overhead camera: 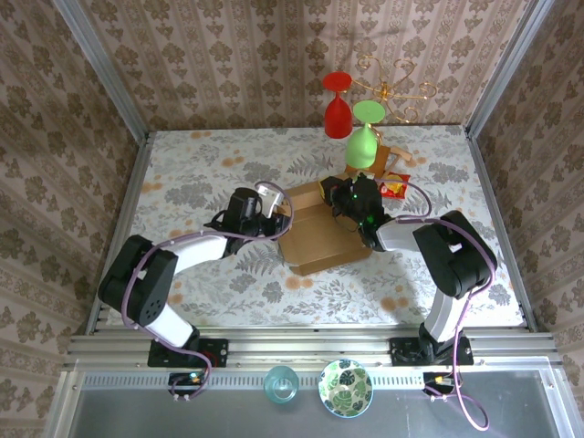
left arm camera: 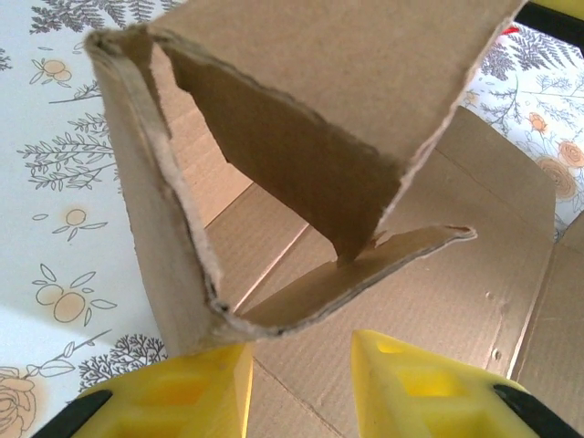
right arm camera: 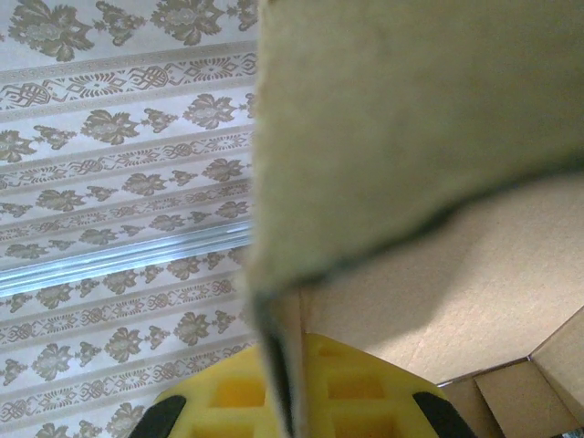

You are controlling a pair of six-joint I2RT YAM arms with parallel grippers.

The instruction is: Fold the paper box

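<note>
Damask-patterned wallpaper walls (overhead camera: 228, 64) enclose a table (overhead camera: 201, 173) with a floral cloth.

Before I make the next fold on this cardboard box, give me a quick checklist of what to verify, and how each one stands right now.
1. Right fingers gripping the plain brown cardboard mailer box: ok, shut on a panel edge.
2. Left fingers free to work: ok, apart with nothing between them.
3. Flap of the raised side wall tucked down: not ok, it hangs loose over the floor panel.
4. Room between the box and the green wine glass: cannot tell from above.
</note>
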